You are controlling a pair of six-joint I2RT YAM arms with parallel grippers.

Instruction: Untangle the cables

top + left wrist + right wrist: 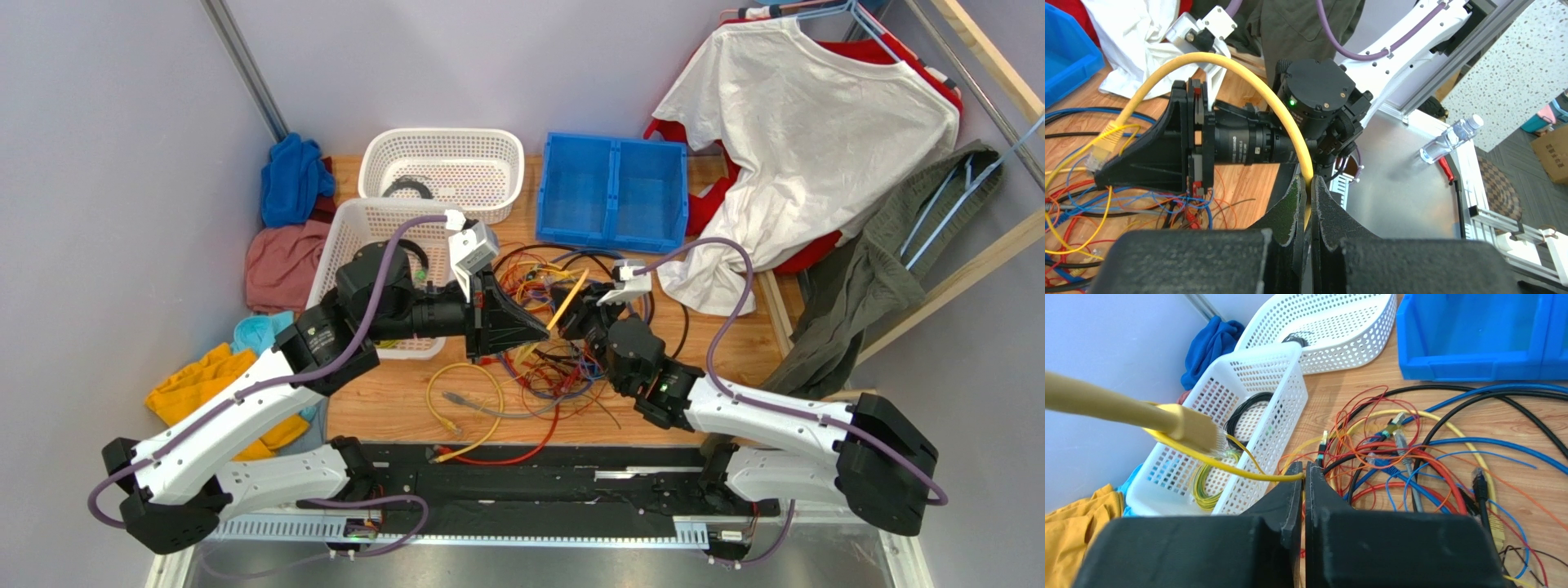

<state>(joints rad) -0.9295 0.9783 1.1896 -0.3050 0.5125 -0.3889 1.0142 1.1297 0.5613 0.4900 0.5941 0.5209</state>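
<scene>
The cables (555,349) lie in a loose tangle of red, orange, blue, black and yellow wires (1413,459) on the wooden table, between my two grippers. My left gripper (1310,182) is shut on a thick yellow cable (1229,64). That cable arches up and ends in a yellow plug (1103,147) over the tangle. From above, the left gripper (536,331) points right into the pile. My right gripper (1304,468) is shut on a thin yellow wire (1229,467) that runs off to the left. It meets the left one from the right (574,309).
Two white baskets (368,153) (1247,373) stand at the back left; the near one holds a black coil (1247,413) and a yellow-green coil (1204,484). A blue bin (613,184) sits behind the tangle. Clothes (797,147) hang at the right, and cloths (288,178) lie at the left.
</scene>
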